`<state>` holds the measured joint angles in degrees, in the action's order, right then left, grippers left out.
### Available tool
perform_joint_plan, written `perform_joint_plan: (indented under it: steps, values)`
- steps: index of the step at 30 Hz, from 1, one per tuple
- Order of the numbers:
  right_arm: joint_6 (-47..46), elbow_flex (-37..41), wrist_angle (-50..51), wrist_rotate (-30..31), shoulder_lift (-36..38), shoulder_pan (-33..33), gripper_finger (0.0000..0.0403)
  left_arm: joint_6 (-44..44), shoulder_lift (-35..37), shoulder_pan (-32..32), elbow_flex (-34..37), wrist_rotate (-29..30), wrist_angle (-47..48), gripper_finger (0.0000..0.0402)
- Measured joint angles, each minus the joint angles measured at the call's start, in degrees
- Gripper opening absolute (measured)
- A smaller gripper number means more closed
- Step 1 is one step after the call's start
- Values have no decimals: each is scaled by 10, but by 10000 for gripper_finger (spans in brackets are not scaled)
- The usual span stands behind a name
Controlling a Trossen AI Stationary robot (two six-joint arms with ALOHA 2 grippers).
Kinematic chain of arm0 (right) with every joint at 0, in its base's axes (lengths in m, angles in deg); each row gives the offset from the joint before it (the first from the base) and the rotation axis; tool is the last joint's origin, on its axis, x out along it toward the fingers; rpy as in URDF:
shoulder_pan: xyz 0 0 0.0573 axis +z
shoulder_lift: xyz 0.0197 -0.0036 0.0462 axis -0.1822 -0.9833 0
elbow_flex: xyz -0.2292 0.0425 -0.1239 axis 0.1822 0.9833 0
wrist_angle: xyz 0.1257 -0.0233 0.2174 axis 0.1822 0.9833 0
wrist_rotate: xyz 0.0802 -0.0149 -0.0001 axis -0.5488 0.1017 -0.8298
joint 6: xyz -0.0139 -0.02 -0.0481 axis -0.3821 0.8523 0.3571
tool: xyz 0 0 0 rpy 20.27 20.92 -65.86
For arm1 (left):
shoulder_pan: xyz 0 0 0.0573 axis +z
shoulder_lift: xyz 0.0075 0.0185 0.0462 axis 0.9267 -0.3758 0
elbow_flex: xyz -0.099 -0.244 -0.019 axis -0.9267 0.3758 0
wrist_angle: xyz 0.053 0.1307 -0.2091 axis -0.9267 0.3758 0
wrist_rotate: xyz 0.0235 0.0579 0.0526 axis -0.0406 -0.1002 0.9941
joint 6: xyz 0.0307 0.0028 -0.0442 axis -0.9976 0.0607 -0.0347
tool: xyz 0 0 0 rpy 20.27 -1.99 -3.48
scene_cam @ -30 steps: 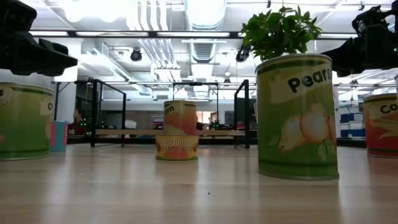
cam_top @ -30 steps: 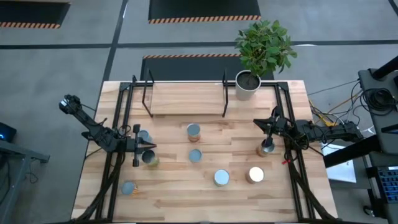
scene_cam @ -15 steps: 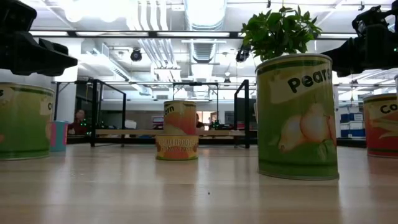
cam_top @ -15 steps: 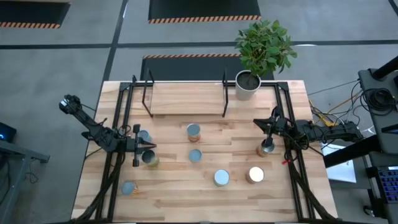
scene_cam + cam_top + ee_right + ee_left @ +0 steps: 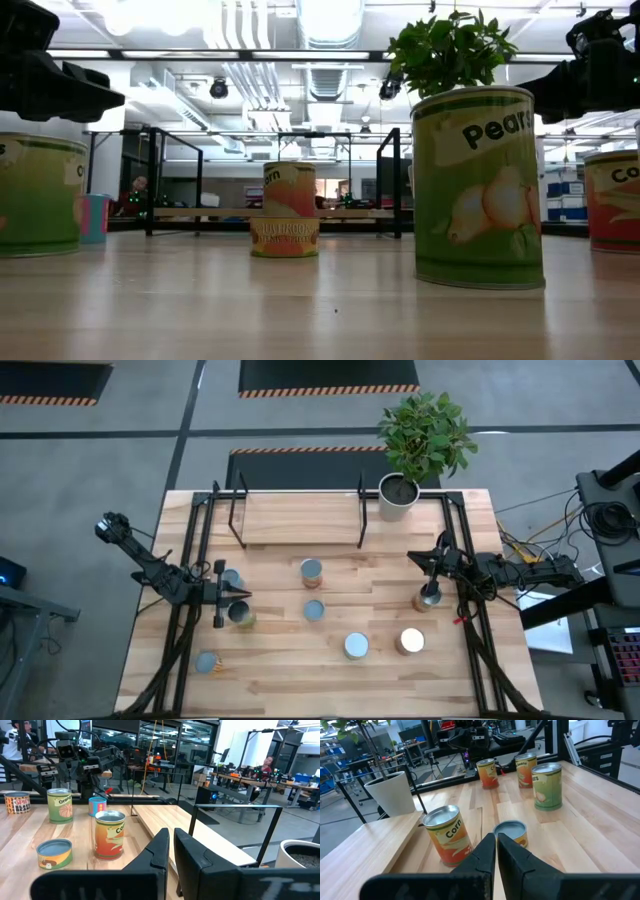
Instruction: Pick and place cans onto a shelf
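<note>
Several cans stand upright on the wooden table: a pale-blue-topped one, a greenish one, two at the middle, two nearer, and one on the right. The shelf, black rods with a light board, stands at the far edge with nothing on it. My left gripper hovers shut and empty between the two left cans. My right gripper hovers shut and empty, just beyond the right can. Each wrist view shows its fingers closed.
A white pot with a leafy plant stands at the shelf's right end. One more can stands near the front left. Black frame rods run along both table sides. People show in the room beyond.
</note>
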<state>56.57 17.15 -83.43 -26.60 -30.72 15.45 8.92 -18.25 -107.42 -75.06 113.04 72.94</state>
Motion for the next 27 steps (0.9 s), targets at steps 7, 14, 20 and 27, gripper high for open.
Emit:
perform_joint_plan:
  steps: [7,14,20,27]
  values:
    - [-11,0,-5,0,0,0,18,38,0,0,0,8,-57,0]
    - [-222,0,-12,-11,0,0,18,59,0,0,0,9,-231,0]
    - [-163,0,-54,-5,0,-1,18,38,0,0,0,9,-284,0]
    - [31,0,-178,4,0,-1,18,62,-3,0,0,8,-359,0]
